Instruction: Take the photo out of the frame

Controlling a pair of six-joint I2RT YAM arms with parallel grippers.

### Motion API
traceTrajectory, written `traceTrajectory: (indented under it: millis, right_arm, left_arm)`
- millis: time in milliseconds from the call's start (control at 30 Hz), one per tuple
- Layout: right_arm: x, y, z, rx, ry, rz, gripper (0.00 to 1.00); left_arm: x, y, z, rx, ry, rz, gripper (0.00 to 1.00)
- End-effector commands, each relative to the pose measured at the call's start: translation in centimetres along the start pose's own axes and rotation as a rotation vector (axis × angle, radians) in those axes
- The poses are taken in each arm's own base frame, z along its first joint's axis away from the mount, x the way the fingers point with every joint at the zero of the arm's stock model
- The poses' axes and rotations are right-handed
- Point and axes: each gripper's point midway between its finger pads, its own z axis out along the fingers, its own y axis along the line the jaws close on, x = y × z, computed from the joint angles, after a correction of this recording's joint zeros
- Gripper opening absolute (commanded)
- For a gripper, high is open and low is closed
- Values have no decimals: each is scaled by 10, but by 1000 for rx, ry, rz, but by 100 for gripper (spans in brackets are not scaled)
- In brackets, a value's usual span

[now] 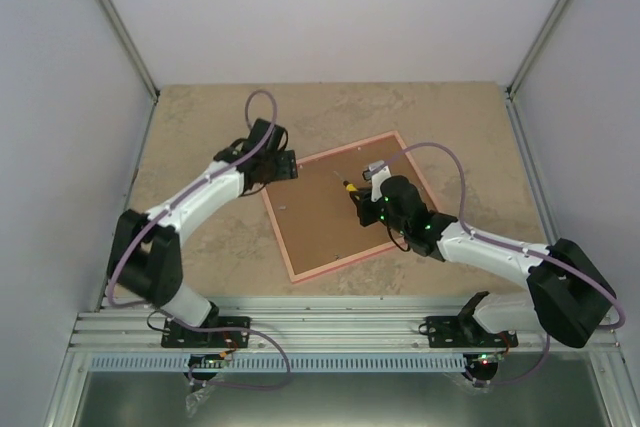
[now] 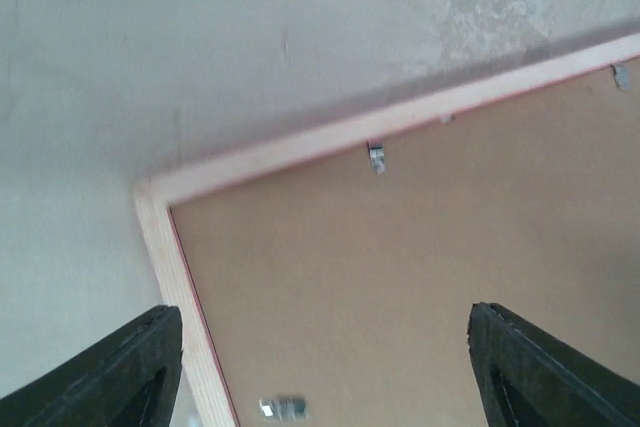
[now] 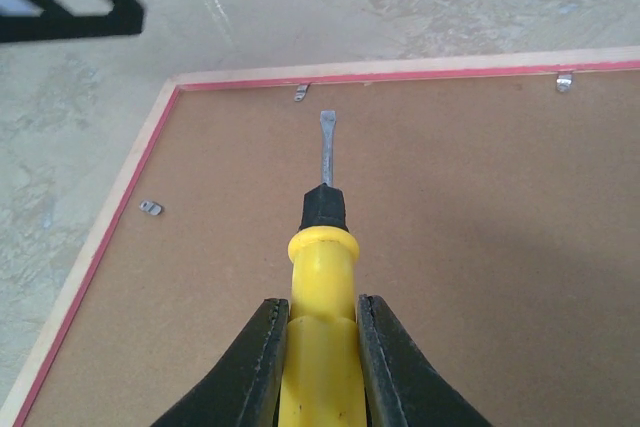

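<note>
Beige mottled surface [image 1: 200, 127] inside a white-walled enclosure with aluminium corner struts.

Frame [image 1: 278, 235] lies flat near the centre of the surface, face down and turned diamond-wise to the arms. Thin pink rim around a brown backing board [image 1: 320, 222]. The photo cannot be seen from this side. Small metal clips sit along the inner rim: two on the far edge [image 3: 301, 93] [image 3: 565, 81] and one on the left edge [image 3: 151, 208] in the right wrist view.

Right end effector [image 3: 322, 312] is clamped tight on the yellow handle of a flat-blade screwdriver [image 3: 322, 277]. The blade points toward the far rim, its tip just short of the nearer far-edge clip. Whether the tip touches the board cannot be told.

Left end effector [image 2: 320, 367] is spread wide with nothing in it. It hangs over the frame's left corner, one finger [image 2: 110, 377] outside the rim and the other above the board.
</note>
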Motion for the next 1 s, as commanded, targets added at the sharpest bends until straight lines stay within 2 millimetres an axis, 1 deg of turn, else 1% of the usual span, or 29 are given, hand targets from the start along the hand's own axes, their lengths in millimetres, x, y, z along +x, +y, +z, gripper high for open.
traceTrajectory:
  millis: [0, 67, 133, 300, 367, 433, 533, 600, 667, 767, 967]
  right_arm:
    - [-13, -5, -8, 18, -70, -6, 0]
    - [-14, -4, -10, 16, -80, -5, 0]
    - [-15, -4, -11, 14, -85, -5, 0]
    - [-14, -4, -10, 10, -85, -7, 1]
    - [-13, -3, -9, 6, -82, -7, 0]
    - [-13, -3, -9, 5, -84, -6, 0]
    - [-13, -3, -9, 6, -83, -6, 0]
    - [-12, -3, -8, 5, -83, -6, 1]
    - [-12, -4, -9, 6, -84, -8, 1]
    - [-11, -4, -8, 9, -84, -9, 0]
    - [-9, -5, -5, 11, -77, -13, 1]
  left_arm:
    - [-6, 6, 21, -31, 143, 230, 81]
    - [-16, 0, 28, 2, 149, 281, 83]
    - [-21, -3, 38, 30, 171, 318, 85]
    - [-32, 9, 69, 7, 207, 360, 85]
    - [-34, 7, 78, 64, 213, 357, 85]
    - [-38, 8, 86, 77, 222, 364, 85]
    - [-38, 7, 97, 102, 244, 374, 85]
    - [-32, 6, 106, 118, 268, 382, 86]
    - [-24, 9, 117, 111, 304, 381, 85]
    - [-20, 14, 127, 103, 326, 408, 85]
    - [-13, 17, 134, 110, 348, 409, 83]
